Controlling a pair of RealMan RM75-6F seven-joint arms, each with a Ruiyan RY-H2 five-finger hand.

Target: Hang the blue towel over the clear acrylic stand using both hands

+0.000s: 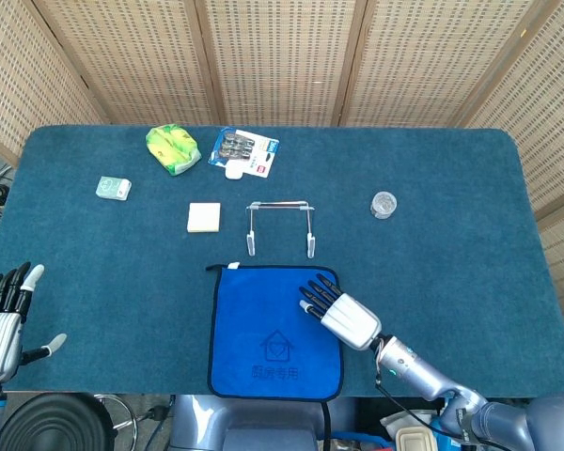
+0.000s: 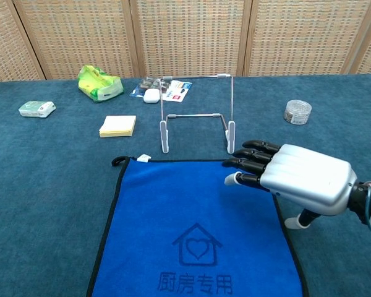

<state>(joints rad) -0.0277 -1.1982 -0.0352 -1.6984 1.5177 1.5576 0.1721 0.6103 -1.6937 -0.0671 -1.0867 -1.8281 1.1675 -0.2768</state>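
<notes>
Towel (image 1: 263,334), blue, lies flat near the table's front edge, just before the clear stand (image 1: 280,225). Right hand (image 1: 343,315) hovers over its far right corner, fingers extended, grasping nothing. Left hand (image 1: 5,319) waits open, far left. Next, probably pinching the far right corner.

The blue towel (image 2: 195,235) has a little house with a heart in it (drawn in dark lines). Under the house it says 厨房专用.
</notes>
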